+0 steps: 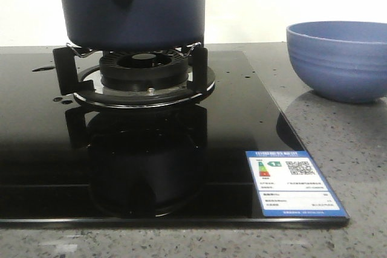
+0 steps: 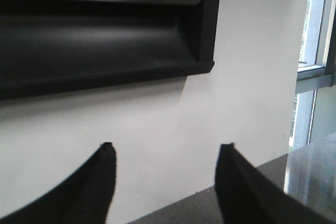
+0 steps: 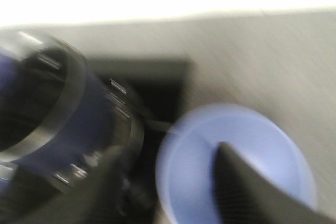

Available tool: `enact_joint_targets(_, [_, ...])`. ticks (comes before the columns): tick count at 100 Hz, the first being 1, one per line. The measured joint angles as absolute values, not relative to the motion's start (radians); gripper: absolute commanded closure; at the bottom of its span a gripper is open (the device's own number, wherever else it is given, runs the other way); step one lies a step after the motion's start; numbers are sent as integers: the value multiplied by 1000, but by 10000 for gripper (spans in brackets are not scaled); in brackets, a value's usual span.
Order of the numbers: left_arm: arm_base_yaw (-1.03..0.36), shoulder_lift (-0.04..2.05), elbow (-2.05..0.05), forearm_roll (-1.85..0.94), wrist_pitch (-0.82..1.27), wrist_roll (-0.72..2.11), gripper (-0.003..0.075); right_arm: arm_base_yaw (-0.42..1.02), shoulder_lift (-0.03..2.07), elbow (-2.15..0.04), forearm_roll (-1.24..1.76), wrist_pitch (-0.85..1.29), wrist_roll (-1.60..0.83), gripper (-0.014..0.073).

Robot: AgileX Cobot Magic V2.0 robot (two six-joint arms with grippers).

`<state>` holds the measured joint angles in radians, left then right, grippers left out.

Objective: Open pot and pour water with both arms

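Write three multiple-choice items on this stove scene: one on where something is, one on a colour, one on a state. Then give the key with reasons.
1. Where does the pot stand?
A. On the burner's black supports
B. Inside the bowl
C. On the stone counter

2. What colour is the bowl?
A. Red
B. Light blue
C. White

3. How is the left pincer?
A. Shut on the pot
B. Shut on the bowl
C. Open, holding nothing

Key:
1 A, the front view shows the pot resting on the supports above the burner.
2 B, the bowl is a paler blue than the dark navy pot.
3 C, the left wrist view shows its fingers apart with only wall between them.
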<state>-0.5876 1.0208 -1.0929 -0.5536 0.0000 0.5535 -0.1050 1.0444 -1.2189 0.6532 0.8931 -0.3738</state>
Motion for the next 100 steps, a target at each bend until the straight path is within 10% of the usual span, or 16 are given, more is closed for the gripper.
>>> enact_joint_targets(7, [-581, 975, -1086, -540, 20, 553, 739, -105, 1012, -1174, 785, 834, -491, 665])
enact_joint_targets(52, [-272, 534, -642, -633, 33, 553, 741, -105, 621, -667, 1094, 509, -1007, 657])
enact_joint_targets(100, [-126, 38, -266, -763, 48, 553, 741, -105, 231, -262, 1137, 433, -1050, 657])
